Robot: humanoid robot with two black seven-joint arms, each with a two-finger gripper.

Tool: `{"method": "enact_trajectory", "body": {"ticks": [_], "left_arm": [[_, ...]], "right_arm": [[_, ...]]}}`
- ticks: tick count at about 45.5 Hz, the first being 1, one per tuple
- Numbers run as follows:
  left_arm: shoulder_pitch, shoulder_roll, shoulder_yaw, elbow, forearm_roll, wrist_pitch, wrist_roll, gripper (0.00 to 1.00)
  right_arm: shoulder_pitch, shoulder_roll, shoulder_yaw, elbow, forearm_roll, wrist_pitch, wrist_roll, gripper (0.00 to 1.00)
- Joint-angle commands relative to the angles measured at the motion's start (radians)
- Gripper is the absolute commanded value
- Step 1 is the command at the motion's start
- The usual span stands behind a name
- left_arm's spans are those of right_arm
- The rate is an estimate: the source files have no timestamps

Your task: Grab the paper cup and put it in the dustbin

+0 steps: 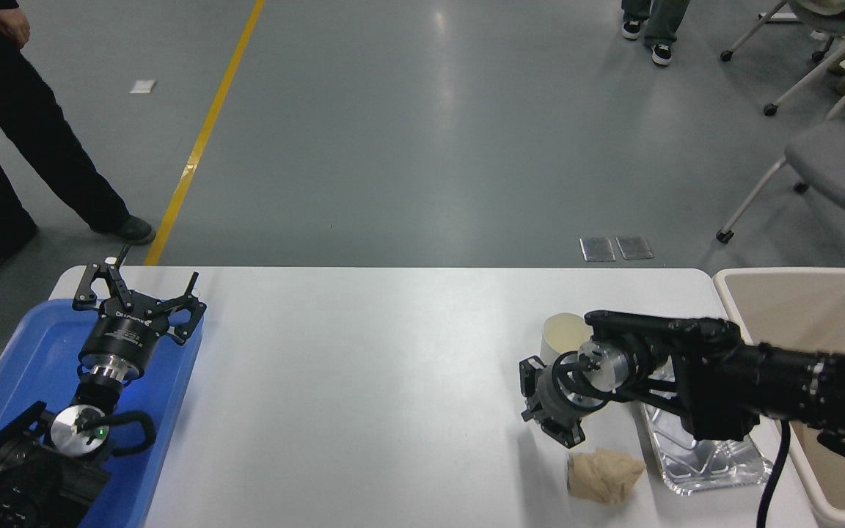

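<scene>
The white paper cup (563, 331) stands upright on the white table (364, 367), at its right part; its lower side is hidden behind my right wrist. My right gripper (544, 408) hangs low over the table just in front and to the left of the cup, fingers spread, holding nothing. The beige dustbin (796, 293) stands off the table's right end, partly covered by my right arm. My left gripper (140, 284) is parked open over the blue tray (26, 345) at the lower left.
A crumpled brown paper wad (604, 475) lies just in front of my right gripper. A foil tray (716, 462) lies to its right, under my arm. A person's legs (34, 147) are at the far left. Chairs (826, 154) stand at the far right.
</scene>
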Motion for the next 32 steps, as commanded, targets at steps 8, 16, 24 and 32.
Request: {"method": "enact_trajectory", "body": {"ticks": [8,16,24,32], "left_arm": [[0.0,-0.002,0.0,0.0,0.0,0.0,0.0,0.99],[0.0,0.0,0.0,0.0,0.0,0.0,0.0,0.99],[0.0,0.0,0.0,0.0,0.0,0.0,0.0,0.99],[0.0,0.0,0.0,0.0,0.0,0.0,0.0,0.99]], "right_arm": [[0.399,-0.041,-0.439,0.122,-0.14,0.359,0.485,0.0],[0.567,-0.035,-0.559,0.167,-0.251,0.472,0.657,0.0],[0.773,-0.03,-0.631,0.271,-0.314,0.53,0.723,0.0],[0.956,-0.03,-0.646,0.294,-0.243,0.512,0.722,1.0]]}}
